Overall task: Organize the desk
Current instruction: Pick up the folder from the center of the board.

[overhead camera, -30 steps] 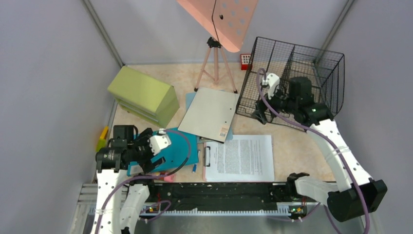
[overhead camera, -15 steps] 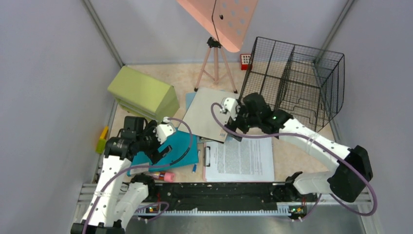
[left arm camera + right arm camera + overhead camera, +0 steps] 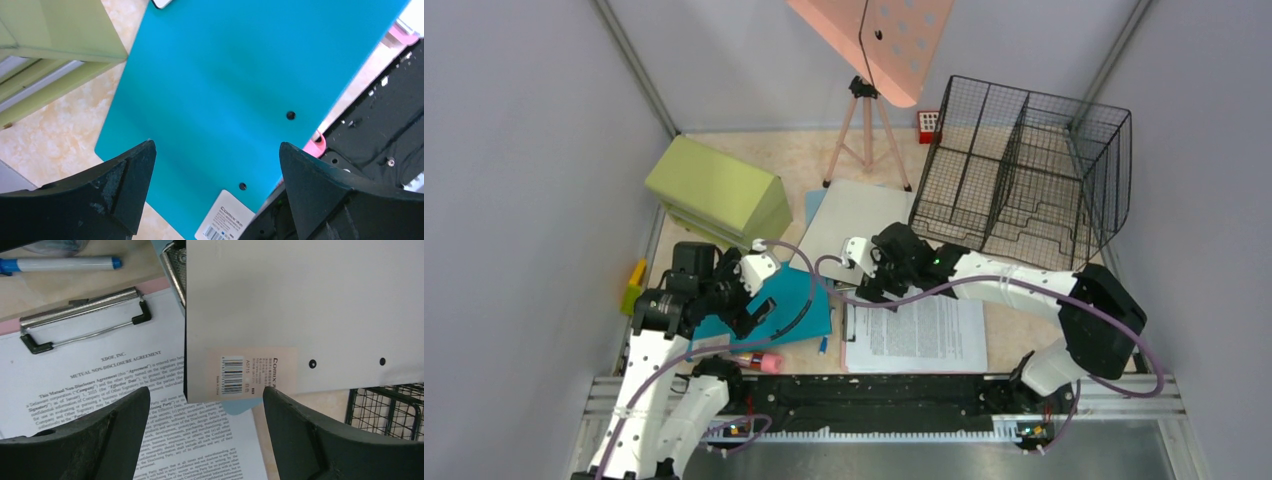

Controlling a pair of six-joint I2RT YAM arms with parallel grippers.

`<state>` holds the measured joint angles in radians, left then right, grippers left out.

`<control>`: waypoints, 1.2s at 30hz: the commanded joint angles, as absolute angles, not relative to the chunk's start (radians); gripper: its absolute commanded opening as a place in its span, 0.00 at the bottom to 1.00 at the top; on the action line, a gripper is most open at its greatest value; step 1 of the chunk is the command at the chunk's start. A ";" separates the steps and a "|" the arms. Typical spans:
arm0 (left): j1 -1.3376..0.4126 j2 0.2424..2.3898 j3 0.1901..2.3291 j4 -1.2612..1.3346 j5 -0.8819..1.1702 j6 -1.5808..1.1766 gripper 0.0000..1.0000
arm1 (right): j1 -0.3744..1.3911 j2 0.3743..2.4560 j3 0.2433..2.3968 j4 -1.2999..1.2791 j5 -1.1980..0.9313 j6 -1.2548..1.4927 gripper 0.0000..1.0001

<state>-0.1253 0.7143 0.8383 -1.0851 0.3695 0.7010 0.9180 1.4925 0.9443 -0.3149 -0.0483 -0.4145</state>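
Observation:
The desk is a beige marbled tabletop. A teal board lies at its near left. My left gripper hovers open above it, touching nothing. A grey board lies mid-desk, overlapping a clipboard with a printed sheet. My right gripper hangs open over the grey board's near corner, the one with the barcode label, with nothing between its fingers.
A black wire basket stands at the back right. A green drawer cabinet sits at the back left, with a pink tripod stand behind. A blue marker and a pink-capped item lie near the front rail.
My right arm has swung left from the wire basket to the grey board's near corner, its jaws narrowing slightly. The left gripper has shifted a little over the teal board.

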 commanded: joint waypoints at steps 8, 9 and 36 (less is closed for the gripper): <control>-0.129 0.696 0.891 -1.103 0.326 0.598 0.99 | 0.952 1.358 0.961 -0.258 -0.487 -0.416 0.84; -0.129 0.701 0.897 -1.097 0.328 0.568 0.99 | 0.962 1.360 0.958 -0.249 -0.492 -0.422 0.84; -0.083 0.979 1.048 -1.090 0.139 0.415 0.99 | 1.510 1.692 1.127 -0.100 0.353 -0.708 0.70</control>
